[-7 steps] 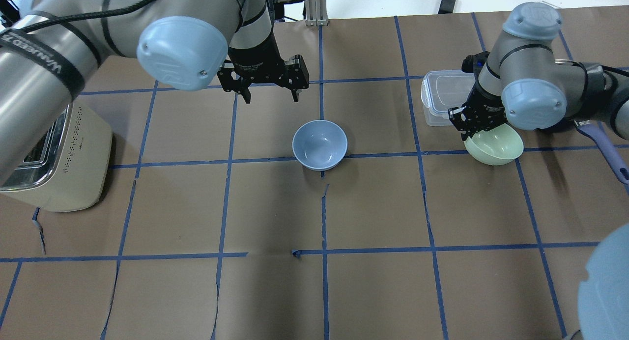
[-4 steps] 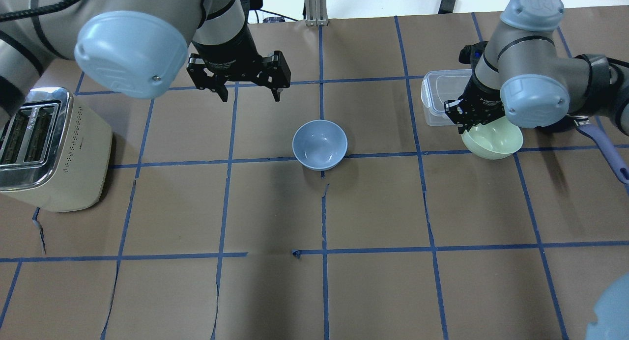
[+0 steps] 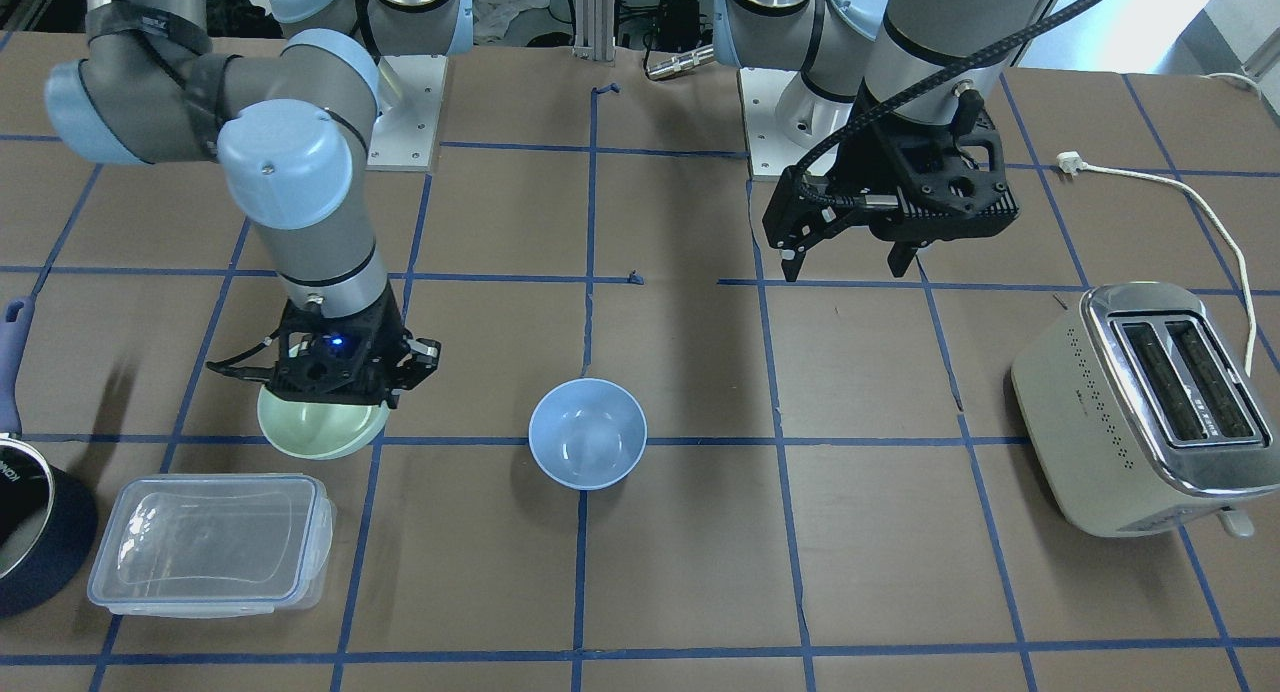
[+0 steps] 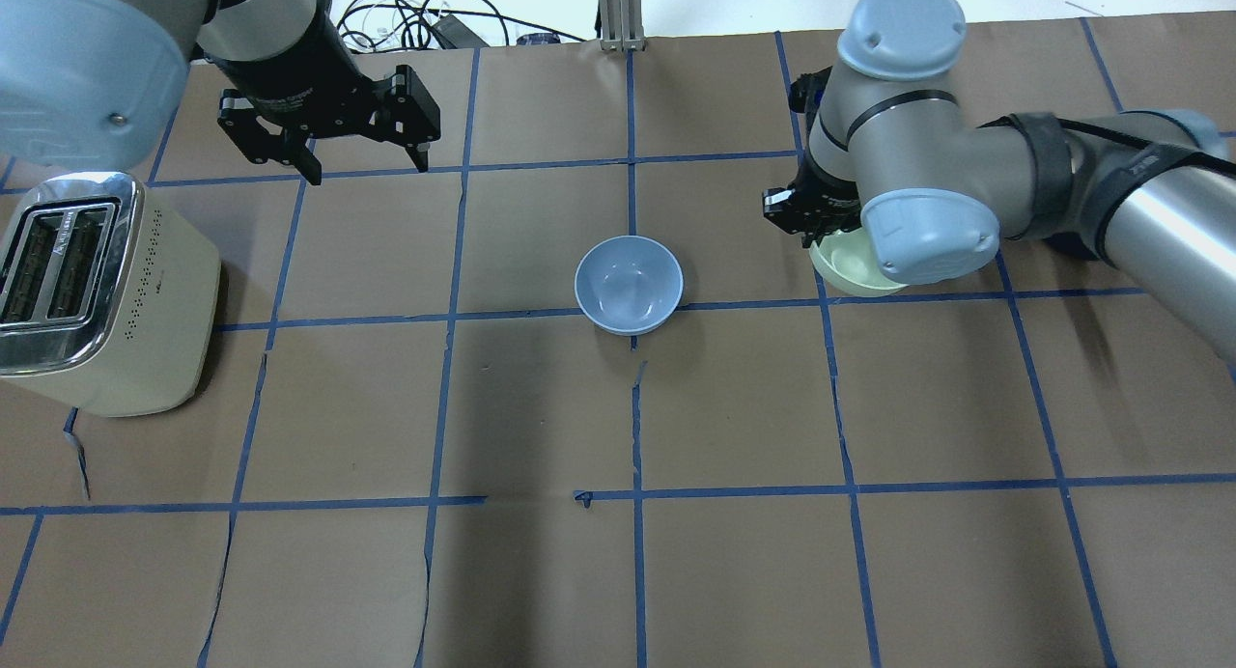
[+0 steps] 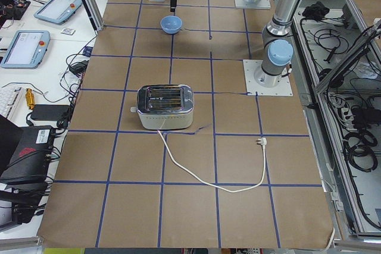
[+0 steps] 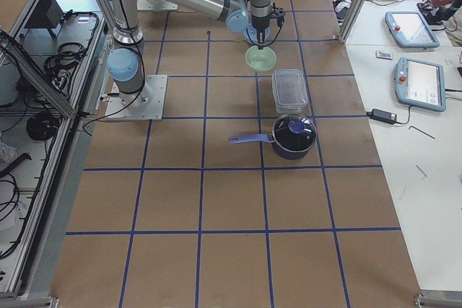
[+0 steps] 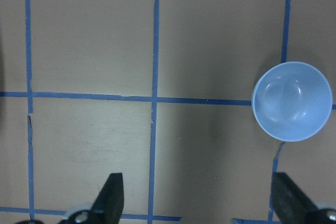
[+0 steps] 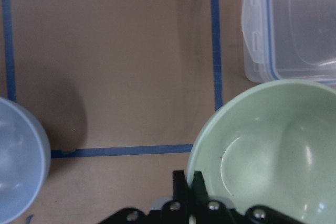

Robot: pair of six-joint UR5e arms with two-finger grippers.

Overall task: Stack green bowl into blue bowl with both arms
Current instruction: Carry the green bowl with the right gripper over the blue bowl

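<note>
The pale blue bowl [image 4: 629, 284] stands upright on the table's middle; it also shows in the front view [image 3: 587, 433] and the left wrist view [image 7: 292, 100]. My right gripper [image 4: 814, 232] is shut on the near rim of the mint-green bowl [image 4: 850, 270] and holds it well above the table, to the right of the blue bowl. The right wrist view shows the fingers [image 8: 184, 184] pinching the green bowl's [image 8: 268, 150] rim, with the blue bowl [image 8: 16, 166] at its left edge. My left gripper [image 4: 367, 171] is open and empty, raised far left of the blue bowl.
A cream toaster [image 4: 97, 292] stands at the table's left, its cord [image 3: 1180, 187] trailing behind. A clear lidded container [image 3: 210, 557] and a dark saucepan [image 3: 30, 532] stand beyond the green bowl on the right side.
My right gripper has carried the green bowl left, toward the blue bowl. My left arm has swung left and away from the blue bowl, still open.
</note>
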